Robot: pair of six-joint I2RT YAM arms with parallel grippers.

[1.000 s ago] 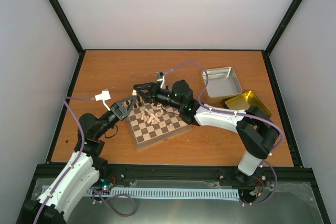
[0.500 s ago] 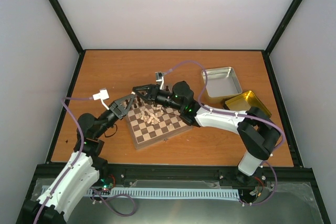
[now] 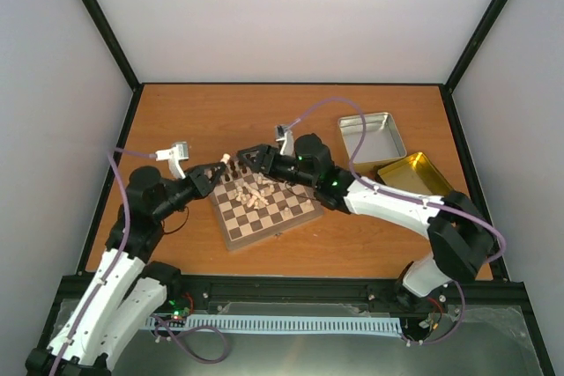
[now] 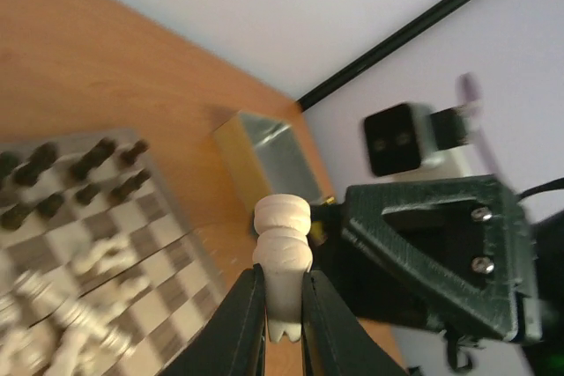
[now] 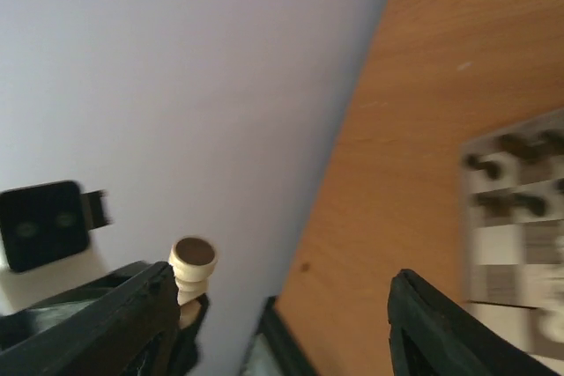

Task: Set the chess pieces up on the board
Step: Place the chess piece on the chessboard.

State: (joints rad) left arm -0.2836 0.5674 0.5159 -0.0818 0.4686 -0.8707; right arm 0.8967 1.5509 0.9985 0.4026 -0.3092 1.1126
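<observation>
We see an orange-brown wooden table [image 3: 176,121] enclosed by pale walls [image 3: 291,15], with black posts [image 3: 97,19] running up the far corners. At the far right of the table lies a shallow silver tin [image 3: 372,138], rectangular with rounded corners, its open side up. Just near and right of it sits a gold tin [image 3: 419,173], turned at an angle; the two look to be touching, though we cannot be sure. Dark chessmen [image 3: 231,173] stand in short rows near the middle of the table, well left of the tins. A small dark speck [image 3: 112,237] marks the wood at the near left edge.
</observation>
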